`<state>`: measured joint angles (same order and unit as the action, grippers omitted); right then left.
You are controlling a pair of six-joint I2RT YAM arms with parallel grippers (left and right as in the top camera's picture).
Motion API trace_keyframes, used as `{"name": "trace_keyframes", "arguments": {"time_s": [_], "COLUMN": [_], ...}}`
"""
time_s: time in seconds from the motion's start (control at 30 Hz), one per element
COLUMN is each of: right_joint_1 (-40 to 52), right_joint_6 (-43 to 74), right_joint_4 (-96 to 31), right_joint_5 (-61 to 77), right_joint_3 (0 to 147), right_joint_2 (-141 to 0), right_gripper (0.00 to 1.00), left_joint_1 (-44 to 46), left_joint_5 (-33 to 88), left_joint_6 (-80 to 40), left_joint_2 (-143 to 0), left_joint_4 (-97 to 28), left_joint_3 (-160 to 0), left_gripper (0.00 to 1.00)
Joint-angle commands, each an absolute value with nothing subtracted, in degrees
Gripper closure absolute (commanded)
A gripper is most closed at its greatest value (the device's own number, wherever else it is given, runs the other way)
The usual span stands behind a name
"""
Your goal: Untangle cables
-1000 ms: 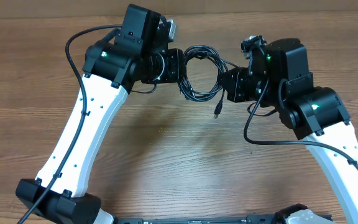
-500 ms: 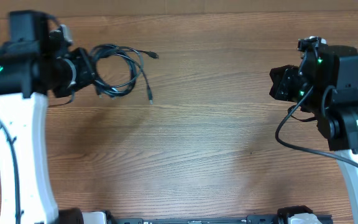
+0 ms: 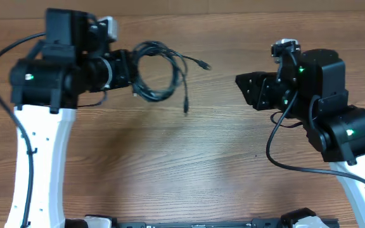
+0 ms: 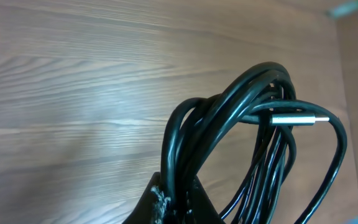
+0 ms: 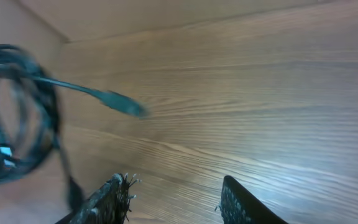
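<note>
At the left gripper [image 3: 129,68]: closed tight on the cables [image 3: 160,79], pinching the left edge of the bundle. In the left wrist view, the same grip from close up, fingertips [image 4: 156,202] pressed against several strands of the cables [image 4: 229,134] at the bottom of the frame. Held out over the wooden bench [image 3: 189,164], just left of its middle, as 1 loose round bundle of several thin black loops.

Trailing from the loops, 2 free ends:
- 1 plug [image 3: 203,64] sticking out to the right near the top.
- 1 second plug [image 3: 185,109] hanging below the lower right of the loops.

Close to the left wrist camera, a silvery metal connector tip [image 4: 298,119] lying across the loops and pointing right.

At the right gripper [image 3: 244,88]: open and empty, jaws spread, aimed left toward the cables but well apart from them. In the right wrist view, both fingers [image 5: 107,202] set wide at the bottom edge, bare wood showing between them. Beyond them, blurred, the cables [image 5: 17,112] at the far left, with 1 plug end [image 5: 122,103] jutting toward the middle of the frame.
</note>
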<state>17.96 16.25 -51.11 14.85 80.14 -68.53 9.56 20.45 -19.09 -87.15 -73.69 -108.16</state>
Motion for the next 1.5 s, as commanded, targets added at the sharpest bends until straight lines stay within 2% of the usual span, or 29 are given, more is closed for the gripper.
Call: {"name": "trace_keyframes", "arguments": {"time_s": [0.0, 0.17, 0.77, 0.97, 1.07, 1.13, 1.17, 1.23, 1.43, 1.47], "right_joint_1": [20.56, 22.37, 23.86, 24.10, 24.12, 24.10, 24.12, 24.12, 24.10, 24.10], "right_joint_6": [17.91, 18.20, 18.31, 18.28, 18.28, 18.24, 18.24, 18.26, 18.22, 18.22], "right_joint_4": [-49.74, -48.84, -48.95, -49.34, -49.12, -49.15, -49.17, -49.32, -49.71, -50.11], "right_joint_5": [15.55, 15.55, 15.57, 16.56, 17.72, 17.67, 17.67, 17.67, 15.09, 13.91], "right_joint_3": [80.44, 80.44, 80.44, 80.44, 80.44, 80.44, 80.44, 80.44, 80.44, 80.44], "right_joint_2": [-68.25, -68.25, -68.25, -68.25, -68.25, -68.25, -68.25, -68.25, -68.23, -68.16], "right_gripper": [0.55, 0.62, 0.62, 0.56, 0.56, 0.62, 0.70, 0.96, 0.96, 0.96], "left_joint_1": [12.71, 16.10, 21.58, 23.24, 24.05, 24.18, 24.18, 24.18, 23.86, 23.49], "left_joint_5": [21.12, 19.92, 19.94, 19.92, 19.90, 19.90, 19.90, 19.90, 17.45, 16.47], "left_joint_6": [-19.94, -21.04, -22.98, -23.40, -23.40, -23.66, -23.66, -23.64, -23.59, -23.59], "left_joint_2": [-87.29, -87.90, -88.07, -88.07, -88.07, -88.07, -88.07, -88.07, -88.07, -88.05], "left_joint_4": [-72.66, -72.31, -71.75, -71.02, -70.37, -70.15, -70.17, -70.22, -71.22, -71.92], "left_joint_3": [-108.90, -108.90, -108.90, -108.90, -108.90, -108.90, -108.90, -108.90, -108.90, -108.92], "left_gripper": [0.96, 0.96, 0.96, 0.96, 0.96, 0.96, 0.96, 0.96, 0.96, 0.92]}}
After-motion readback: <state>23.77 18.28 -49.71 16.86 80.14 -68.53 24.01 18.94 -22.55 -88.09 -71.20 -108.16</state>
